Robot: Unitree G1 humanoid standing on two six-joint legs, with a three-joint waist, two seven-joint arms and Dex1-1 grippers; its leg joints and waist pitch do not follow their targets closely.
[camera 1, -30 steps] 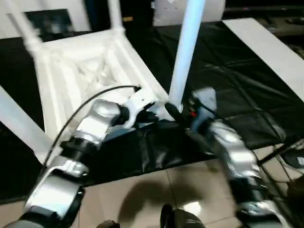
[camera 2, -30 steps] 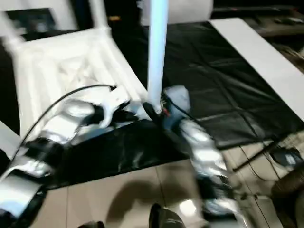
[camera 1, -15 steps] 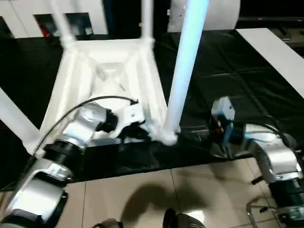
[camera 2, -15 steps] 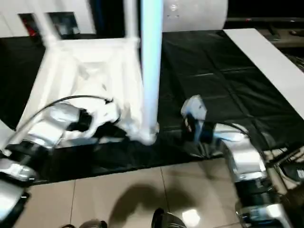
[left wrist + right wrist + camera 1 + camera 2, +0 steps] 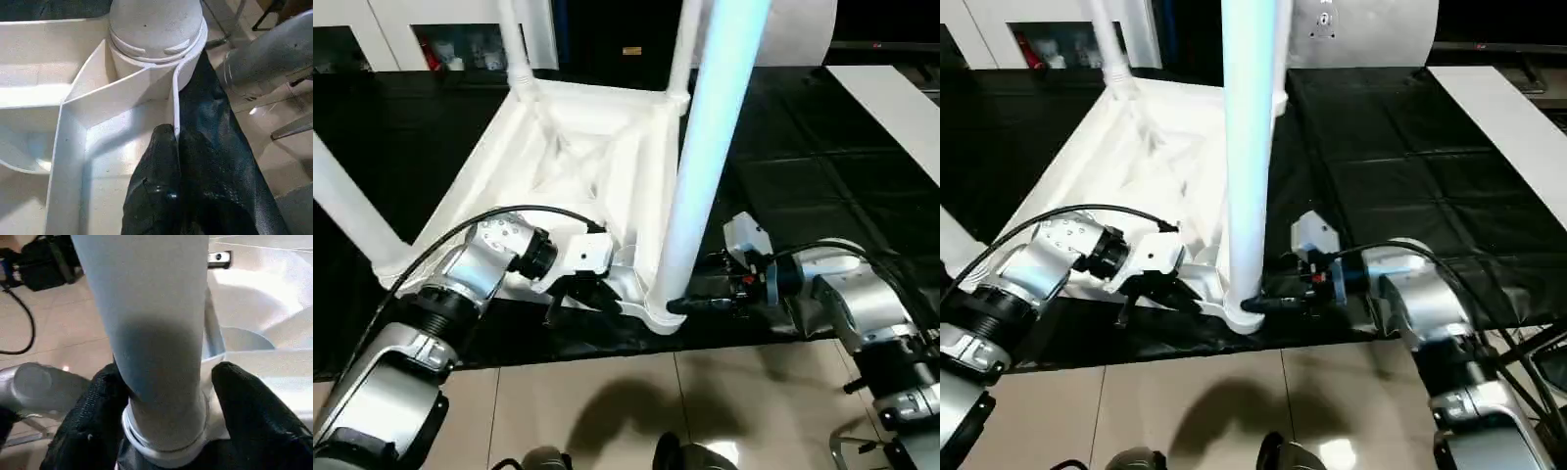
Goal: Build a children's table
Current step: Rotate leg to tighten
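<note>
Four-legged white plastic children's table (image 5: 597,162), upside down on a work table covered with black sheeting (image 5: 803,176), ribbed hollow underside facing up, legs pointing at the ceiling. Probably light and fairly stiff, yet hollow, smooth and slick. Thin ribs likely to flex or crack under a hard pinch.

Nearest leg (image 5: 705,166), long, round and tapering, upright in the corner socket (image 5: 156,29) closest to the robot. Best taken low, by the thick base next to the socket, not high up, for fear of levering the joint.

Right gripper (image 5: 695,304) level at that base, black fingers (image 5: 244,396) spread to either side of the leg, one close against it, a sliver of gap beside the other. No firm squeeze to be made out.

Left gripper (image 5: 171,137) beside the same corner, fingers pinched narrow on the thin upright rim wall (image 5: 174,98) of the top, apparently bracing it. Sensible hold there, close to the stiffening junction of walls.
</note>
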